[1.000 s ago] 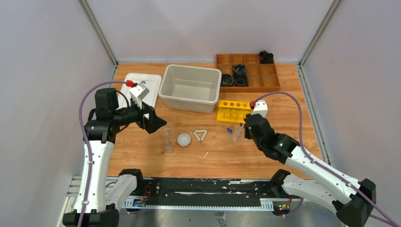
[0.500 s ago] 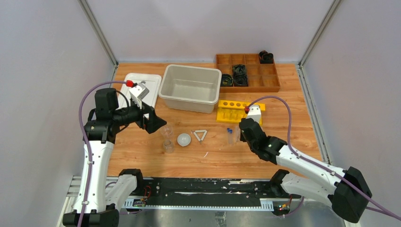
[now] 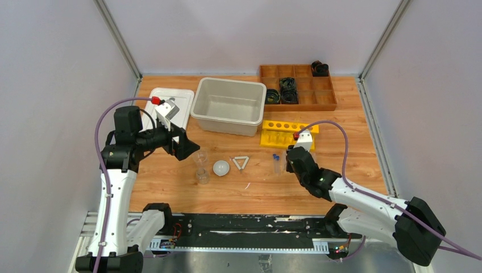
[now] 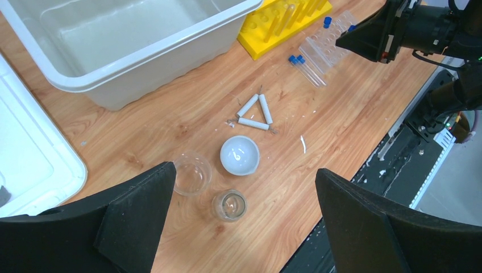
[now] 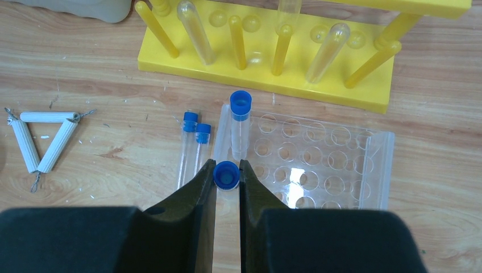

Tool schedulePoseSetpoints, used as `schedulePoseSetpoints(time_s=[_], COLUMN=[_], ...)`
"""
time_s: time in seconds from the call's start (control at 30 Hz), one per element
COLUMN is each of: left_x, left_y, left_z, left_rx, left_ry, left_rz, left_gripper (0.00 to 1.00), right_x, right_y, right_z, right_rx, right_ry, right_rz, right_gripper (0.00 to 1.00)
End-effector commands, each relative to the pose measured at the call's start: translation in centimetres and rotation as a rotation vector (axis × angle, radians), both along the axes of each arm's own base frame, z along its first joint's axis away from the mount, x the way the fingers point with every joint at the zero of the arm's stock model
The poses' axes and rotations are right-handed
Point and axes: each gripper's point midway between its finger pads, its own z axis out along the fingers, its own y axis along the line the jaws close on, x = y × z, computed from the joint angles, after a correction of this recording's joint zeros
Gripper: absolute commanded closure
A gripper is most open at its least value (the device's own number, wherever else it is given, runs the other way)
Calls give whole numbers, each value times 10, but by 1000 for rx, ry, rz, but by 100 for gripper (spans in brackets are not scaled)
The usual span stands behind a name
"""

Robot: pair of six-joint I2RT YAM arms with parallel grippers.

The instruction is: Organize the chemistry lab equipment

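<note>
My right hand (image 5: 227, 169) is clenched on an upright blue-capped tube (image 5: 226, 175) at the clear rack's (image 5: 318, 170) edge, while my left hand (image 3: 185, 149) hangs released over the beakers (image 4: 192, 173).

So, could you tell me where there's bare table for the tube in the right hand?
The table is bare right of the yellow rack, below the wooden tray, and along the near edge before the white dish and triangle. Crowded around the clear rack and lying tubes.
</note>
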Motion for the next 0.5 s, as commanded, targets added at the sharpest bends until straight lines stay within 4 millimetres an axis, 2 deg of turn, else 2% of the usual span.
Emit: schedulePoseSetpoints(time_s=[0.0, 0.3, 0.47], left_x=[0, -1, -1], left_y=[1, 1, 1], left_z=[7, 8, 8], left_rx=[5, 5, 4], left_ry=[-30, -34, -34], left_rz=[1, 3, 2], left_gripper=[0, 0, 0], right_x=[4, 1, -3], right_y=[0, 2, 2], right_z=[-3, -4, -14], right_rx=[25, 26, 25], right_ry=[-19, -24, -12], right_rz=[-12, 16, 39], right_gripper=[100, 100, 100])
